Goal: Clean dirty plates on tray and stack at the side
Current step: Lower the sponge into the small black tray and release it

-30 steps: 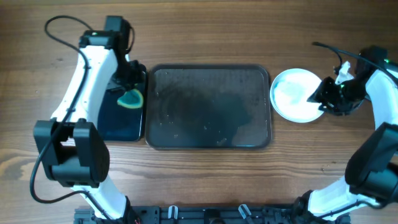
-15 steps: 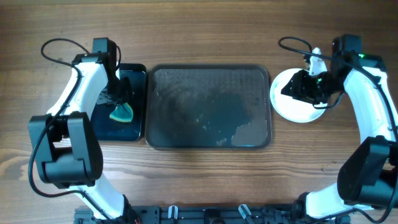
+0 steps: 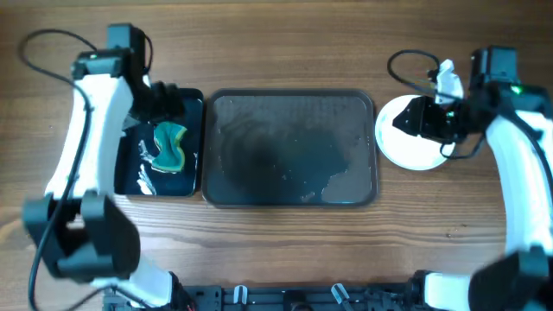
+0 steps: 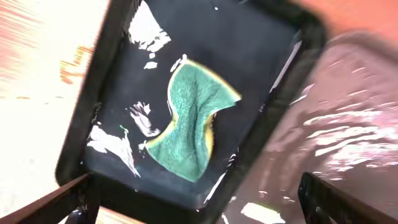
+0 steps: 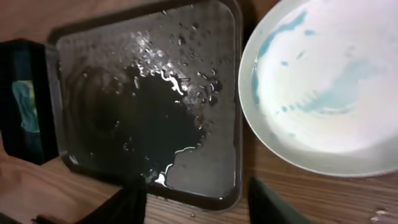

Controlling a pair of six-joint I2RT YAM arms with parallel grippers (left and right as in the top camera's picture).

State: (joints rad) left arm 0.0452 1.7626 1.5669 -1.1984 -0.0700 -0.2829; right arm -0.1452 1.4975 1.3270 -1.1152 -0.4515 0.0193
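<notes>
One white plate point(image 3: 413, 147) lies on the wood just right of the tray point(image 3: 289, 194). In the right wrist view this plate point(image 5: 323, 87) carries pale blue smears. The tray point(image 5: 143, 56) is wet and holds no plate. My right gripper point(image 3: 416, 121) hangs over the plate's left part, and in its own view the right gripper point(image 5: 199, 208) is open and empty. My left gripper point(image 3: 160, 104) is over the far end of the small black tray point(image 3: 138, 177). It stands wide open above a green sponge point(image 4: 193, 121) lying loose in that tray.
The glossy black tray point(image 4: 112, 62) sits tight against the big tray's left side and has water glints in it. Cables loop above both arms. Bare wooden table surrounds everything; the arm bases stand along the front edge.
My left gripper opened and let go of the sponge, which now lies in the black tray, then drew back. My right gripper moved from the plate's right edge to over the plate.
</notes>
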